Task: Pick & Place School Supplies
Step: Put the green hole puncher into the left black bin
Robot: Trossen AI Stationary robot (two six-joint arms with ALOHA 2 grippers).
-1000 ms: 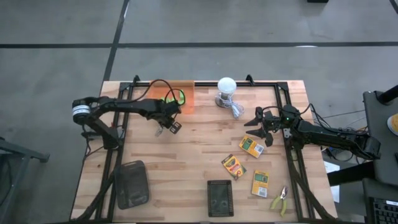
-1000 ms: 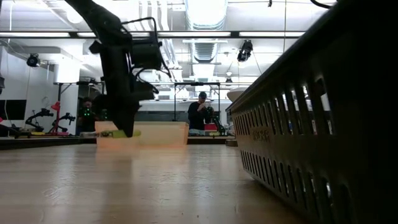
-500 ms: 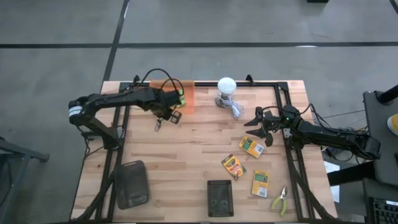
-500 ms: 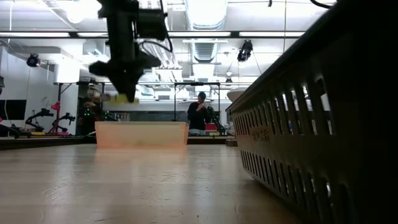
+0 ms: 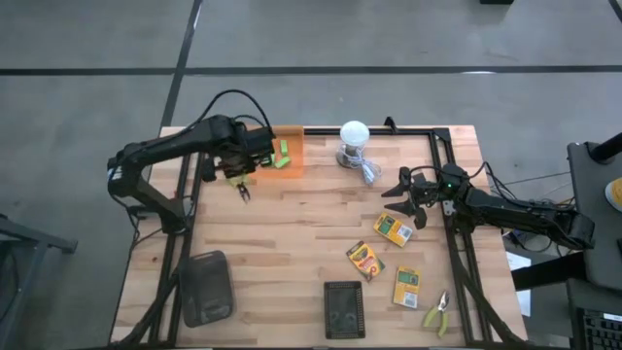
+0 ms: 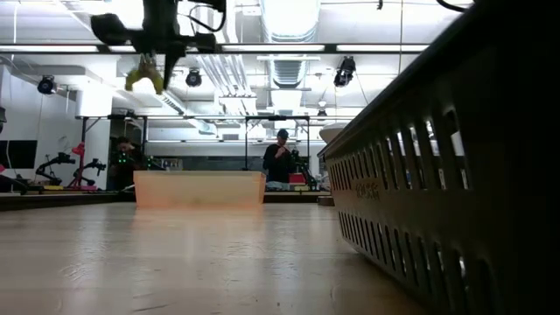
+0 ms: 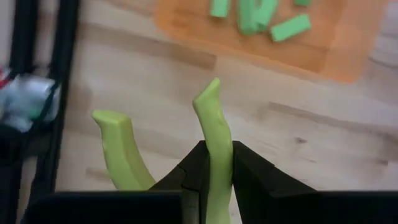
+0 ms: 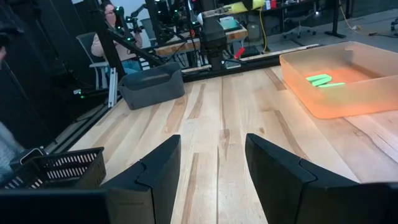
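1 pliers (image 7: 214,143) clamped in left claw (image 5: 240,185), beside bin (image 5: 294,163) edge; right claw (image 5: 406,197) part open.

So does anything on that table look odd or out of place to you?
Mostly the white bulb with a cable at the far edge, which doesn't match the supplies. Also, the left gripper holds the green-handled pliers by one handle only, the other handle splayed free, beside the orange bin.

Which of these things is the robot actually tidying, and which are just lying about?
Being tidied: pliers in the left hand, second pliers, three crayon boxes, green blocks in the orange bin.

Lying about: white bulb, two dark baskets.
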